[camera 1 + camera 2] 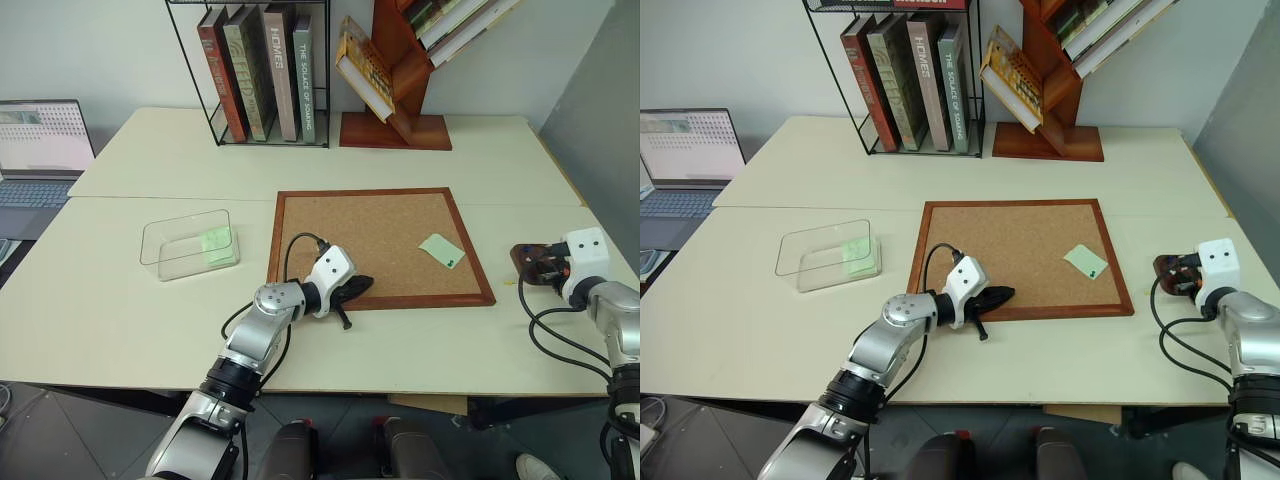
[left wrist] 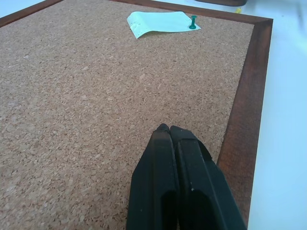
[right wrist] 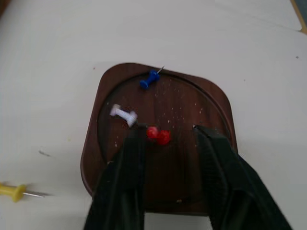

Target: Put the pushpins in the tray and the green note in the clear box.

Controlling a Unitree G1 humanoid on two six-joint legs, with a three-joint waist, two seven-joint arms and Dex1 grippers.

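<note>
The tray (image 3: pixel 158 143) stands near the right edge of the desk (image 1: pixel 150 330). In it lie a red pushpin (image 3: pixel 158 135), a white pushpin (image 3: pixel 123 115) and a blue pushpin (image 3: pixel 150 80). My right gripper (image 3: pixel 165 139) hangs over it with its fingers parted, grasping nothing. A yellow pushpin (image 3: pixel 14 191) lies on the desk just beside the tray. One green note (image 1: pixel 441 250) is fixed by a green pushpin (image 2: pixel 193 22) near the right edge of the cork board (image 1: pixel 380 240). My left gripper (image 2: pixel 168 136) is clenched and empty at the board's near edge. Another green slip (image 1: pixel 218 243) lies in the clear box (image 1: pixel 190 243), toward the desk's left side.
</note>
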